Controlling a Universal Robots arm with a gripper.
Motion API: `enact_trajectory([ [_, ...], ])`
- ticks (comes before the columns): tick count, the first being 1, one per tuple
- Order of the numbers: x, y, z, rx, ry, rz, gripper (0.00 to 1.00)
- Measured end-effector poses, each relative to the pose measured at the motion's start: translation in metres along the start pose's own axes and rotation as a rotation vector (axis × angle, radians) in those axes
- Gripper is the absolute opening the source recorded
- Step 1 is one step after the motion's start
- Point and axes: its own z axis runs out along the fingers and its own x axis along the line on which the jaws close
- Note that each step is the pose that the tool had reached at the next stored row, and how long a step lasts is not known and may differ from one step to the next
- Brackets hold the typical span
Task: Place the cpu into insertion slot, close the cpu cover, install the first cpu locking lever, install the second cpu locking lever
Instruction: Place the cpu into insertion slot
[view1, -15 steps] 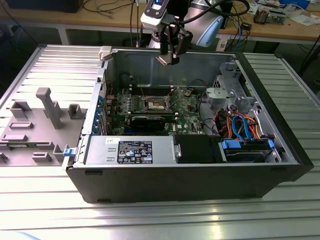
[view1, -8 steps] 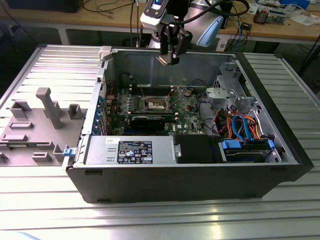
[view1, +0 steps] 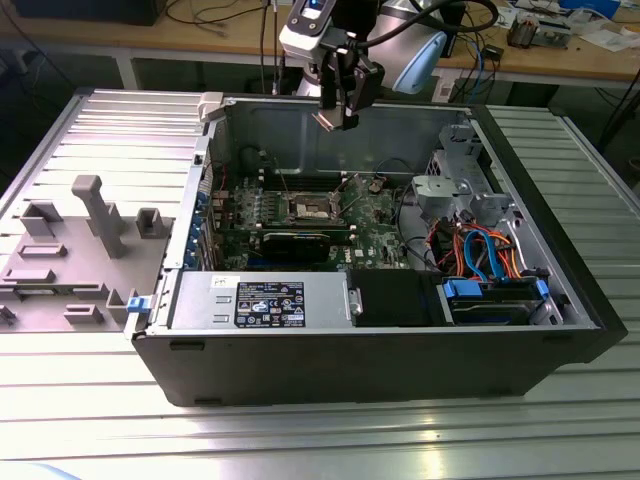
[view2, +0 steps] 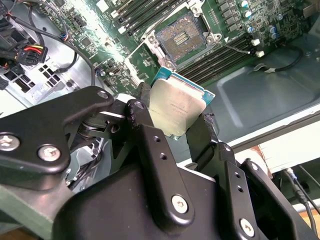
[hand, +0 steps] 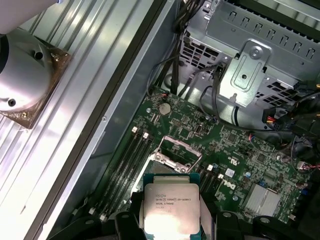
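My gripper (view1: 341, 112) hangs over the open computer case, shut on the cpu (view1: 323, 121). In both wrist views the cpu (view2: 177, 107) (hand: 171, 210) is a silvery square chip on a teal board, pinched at two opposite edges by the black fingers (view2: 145, 125). Well below it lies the insertion slot (view2: 182, 37) (hand: 175, 154) (view1: 310, 208) on the green motherboard, its pin field bare. The cpu cover (view2: 143, 61) stands swung open at one side of the slot. The chip is in the air, apart from the slot.
A metal drive cage (view1: 450, 190) and bundled cables (view1: 480, 250) fill the exterior view's right of the case. A power supply (view1: 265, 300) lies along the front wall. Memory slots (hand: 127, 160) flank the socket. A grey fixture tray (view1: 80, 240) lies outside at the exterior view's left.
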Motion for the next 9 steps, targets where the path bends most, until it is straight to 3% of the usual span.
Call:
enact_trajectory([
  [9, 0.0000, 0.0000, 0.0000, -0.0002, -0.0011, 0.012, 0.53],
])
